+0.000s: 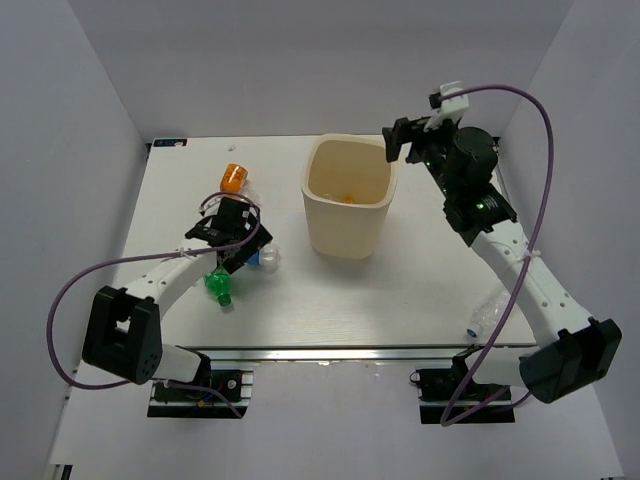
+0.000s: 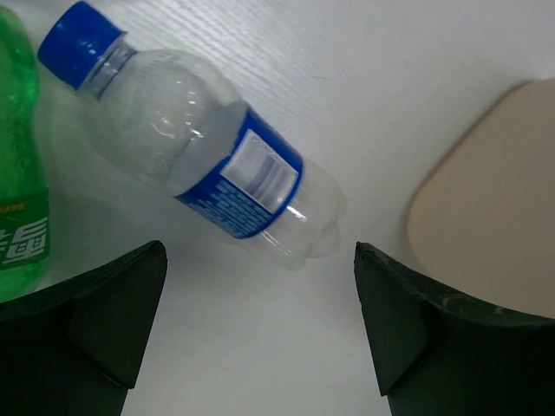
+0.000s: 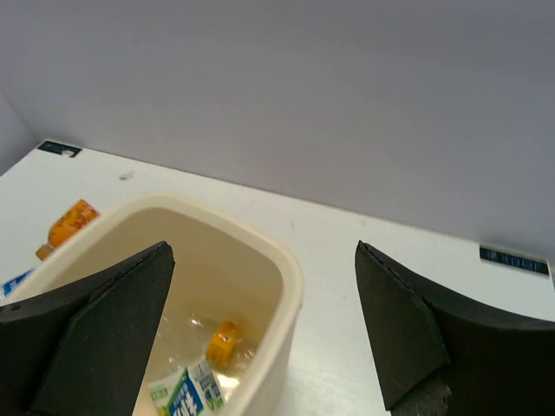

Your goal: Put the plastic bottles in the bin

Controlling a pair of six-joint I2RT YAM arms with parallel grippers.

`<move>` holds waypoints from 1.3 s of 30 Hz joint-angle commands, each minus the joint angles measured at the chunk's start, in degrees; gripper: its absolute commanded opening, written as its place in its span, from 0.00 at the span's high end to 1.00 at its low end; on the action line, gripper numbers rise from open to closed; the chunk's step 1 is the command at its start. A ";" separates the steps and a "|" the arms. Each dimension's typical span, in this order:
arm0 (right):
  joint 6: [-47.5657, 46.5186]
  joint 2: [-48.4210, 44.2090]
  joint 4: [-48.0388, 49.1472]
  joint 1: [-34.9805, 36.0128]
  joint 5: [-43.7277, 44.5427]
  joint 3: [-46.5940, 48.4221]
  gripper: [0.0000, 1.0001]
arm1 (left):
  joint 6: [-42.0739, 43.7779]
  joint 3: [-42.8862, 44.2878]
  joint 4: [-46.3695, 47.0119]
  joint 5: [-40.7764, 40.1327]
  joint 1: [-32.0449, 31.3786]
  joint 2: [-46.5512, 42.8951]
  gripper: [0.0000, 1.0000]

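The cream bin point(image 1: 345, 232) stands at the table's middle back, with bottles lying in it, among them an orange-capped bottle point(image 3: 224, 340). My right gripper point(image 1: 403, 143) hangs open over the bin's right rim point(image 3: 292, 276), with nothing between its fingers. My left gripper point(image 2: 260, 321) is open low over the table, just short of a clear bottle with a blue label and blue cap point(image 2: 208, 165). That bottle lies flat and untouched. A green bottle point(image 2: 17, 173) lies to its left. An orange bottle point(image 1: 234, 178) lies further back, left of the bin.
A further clear bottle point(image 1: 487, 315) lies near the front right edge, next to the right arm. The bin's wall point(image 2: 494, 225) is close on the left gripper's right side. White enclosure walls surround the table.
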 commanded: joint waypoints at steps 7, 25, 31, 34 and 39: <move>10.71 -9.17 4.09 -7.10 4.98 -14.93 0.11 | -9.21 3.02 2.82 -7.88 0.19 10.19 0.02; 26.27 -11.55 -6.43 -16.41 12.99 -24.17 0.11 | 0.17 8.99 4.31 -9.47 0.01 5.56 0.57; 29.18 -12.08 -11.89 -20.54 11.50 -25.22 0.11 | 8.77 16.29 8.79 -15.08 -0.07 -0.77 0.63; 30.24 -11.73 -12.94 -23.00 5.79 -26.28 0.11 | 14.48 21.21 13.97 -12.74 -0.07 -1.66 0.63; 31.21 -12.34 -18.83 -27.13 7.00 -26.46 0.11 | 23.54 32.88 20.74 5.89 -2.18 1.32 0.63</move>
